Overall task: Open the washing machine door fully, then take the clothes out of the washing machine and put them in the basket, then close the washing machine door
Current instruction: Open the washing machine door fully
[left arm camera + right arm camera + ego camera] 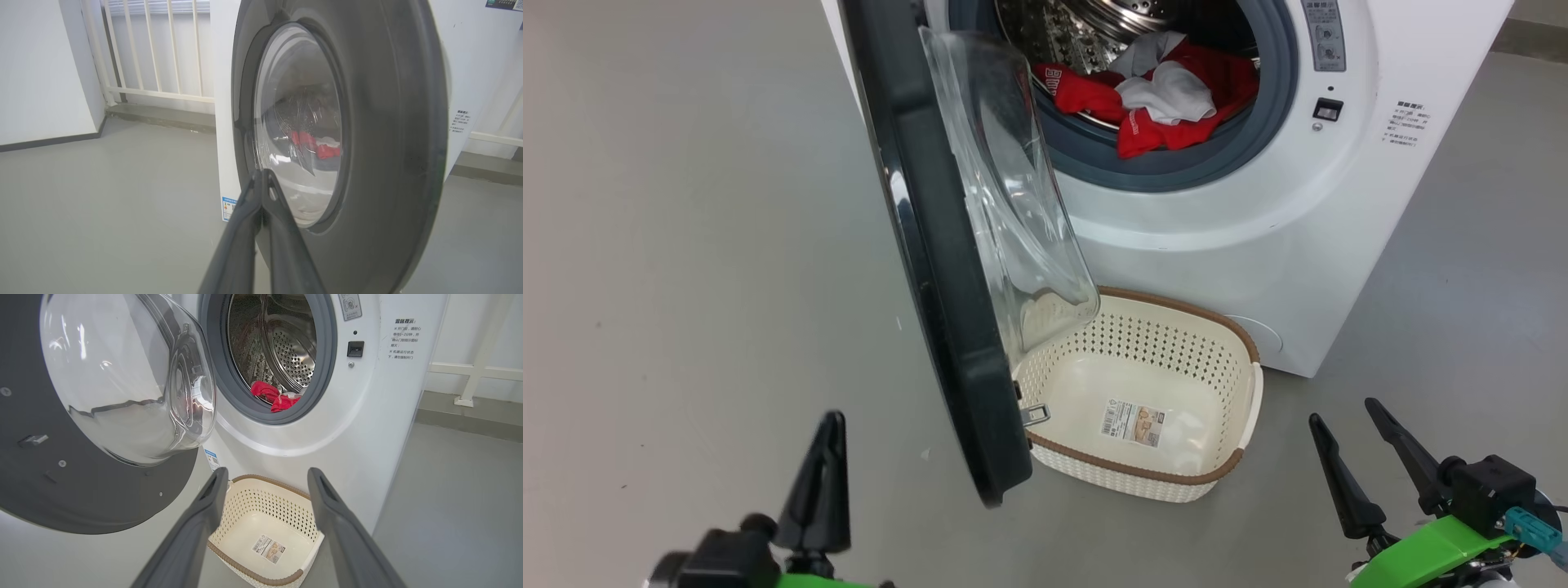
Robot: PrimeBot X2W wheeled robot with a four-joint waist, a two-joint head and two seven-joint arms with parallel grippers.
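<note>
The white washing machine [1258,229] stands ahead with its door [931,269] swung partway out, black rim edge-on to me and the glass bowl facing the drum. Red and white clothes [1160,98] lie in the drum's mouth. The cream basket [1241,408] sits on the floor against the machine, partly under the door. My left gripper [829,425] is shut and holds nothing; it sits left of the door. In the left wrist view it [261,174] points at the door's outer face [388,143]. My right gripper [1342,410] is open, right of the basket. It [267,473] frames the basket [265,504], with the clothes [273,396] beyond.
Bare grey floor [686,245] spreads left of the door and right of the machine. A white railing [155,49] and a white wall [41,69] stand behind the machine. The door's metal latch [1035,414] juts over the basket's left end.
</note>
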